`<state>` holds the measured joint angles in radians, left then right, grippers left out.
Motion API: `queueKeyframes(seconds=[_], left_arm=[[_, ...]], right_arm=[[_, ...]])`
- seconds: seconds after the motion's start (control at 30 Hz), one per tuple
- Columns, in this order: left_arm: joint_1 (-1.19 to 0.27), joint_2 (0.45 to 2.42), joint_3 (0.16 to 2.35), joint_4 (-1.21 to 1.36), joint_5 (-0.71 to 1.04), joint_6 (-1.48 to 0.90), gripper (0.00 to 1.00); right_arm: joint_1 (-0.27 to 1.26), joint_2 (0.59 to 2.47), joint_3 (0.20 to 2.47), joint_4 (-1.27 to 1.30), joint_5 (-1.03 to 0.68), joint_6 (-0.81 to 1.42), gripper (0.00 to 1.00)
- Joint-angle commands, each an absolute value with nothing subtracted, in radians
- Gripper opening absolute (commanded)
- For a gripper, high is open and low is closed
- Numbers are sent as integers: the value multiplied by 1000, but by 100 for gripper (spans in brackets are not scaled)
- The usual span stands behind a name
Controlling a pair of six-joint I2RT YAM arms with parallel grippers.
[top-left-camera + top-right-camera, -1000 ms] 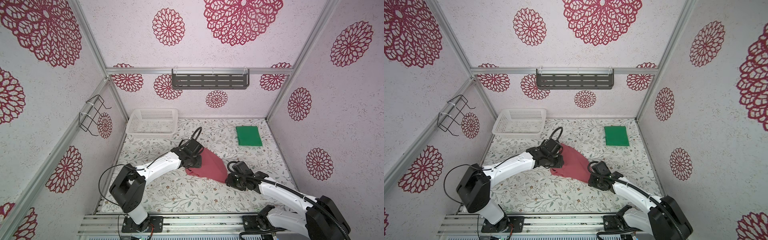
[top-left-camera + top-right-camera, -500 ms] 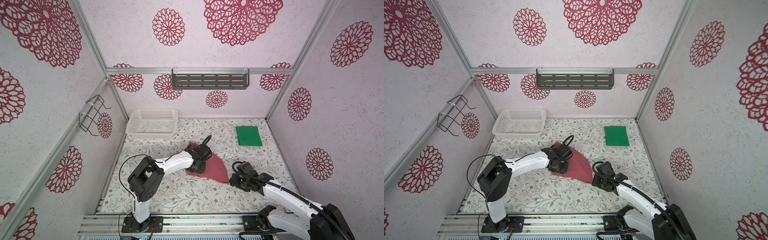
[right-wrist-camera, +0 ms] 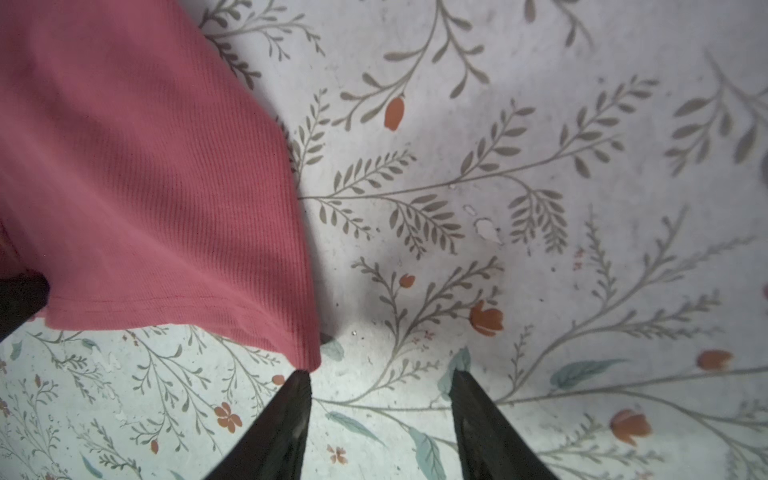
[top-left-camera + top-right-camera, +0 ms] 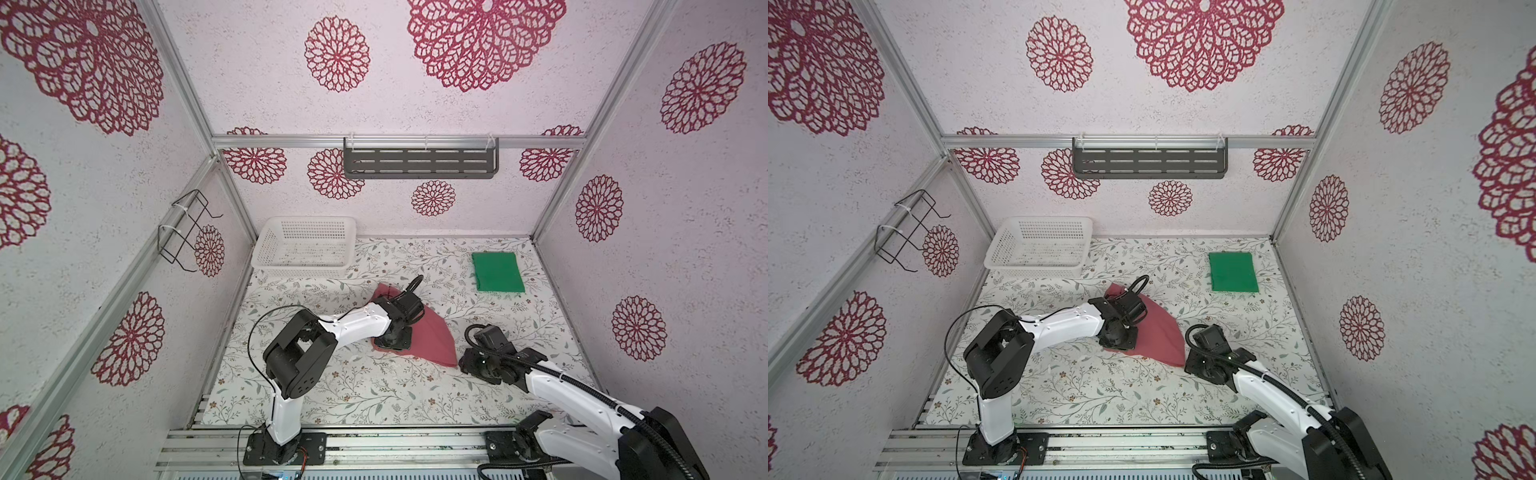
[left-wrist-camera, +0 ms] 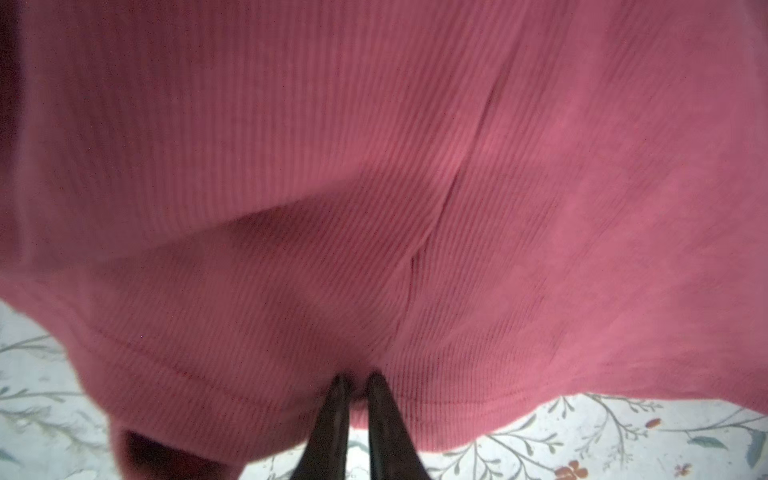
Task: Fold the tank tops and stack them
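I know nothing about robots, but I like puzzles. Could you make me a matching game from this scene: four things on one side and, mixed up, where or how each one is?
Things
1. green tank top
2. rose-red tank top
3. white basket
4. right fingers

Place or state
A. spread apart, holding nothing
B. folded flat, far right on the table
C. far left corner, by the back wall
D. pinched by the left fingers

Pairs: 1-B, 2-D, 3-C, 4-A
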<state>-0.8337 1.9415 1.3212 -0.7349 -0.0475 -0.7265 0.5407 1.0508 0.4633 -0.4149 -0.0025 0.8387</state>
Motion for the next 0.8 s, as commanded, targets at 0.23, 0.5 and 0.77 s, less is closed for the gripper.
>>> queueKeyframes(seconds=[0.23, 0.5, 0.77], left_arm=[[-836, 1922, 1328, -740, -81, -735, 0], [-837, 1933, 1317, -737, -104, -748, 39], [-837, 1999, 1301, -694, -77, -752, 27]], right_arm=[[528, 1017, 457, -413, 3, 825, 56], [523, 1026, 457, -403, -5, 817, 56], [520, 1036, 456, -398, -10, 811, 56]])
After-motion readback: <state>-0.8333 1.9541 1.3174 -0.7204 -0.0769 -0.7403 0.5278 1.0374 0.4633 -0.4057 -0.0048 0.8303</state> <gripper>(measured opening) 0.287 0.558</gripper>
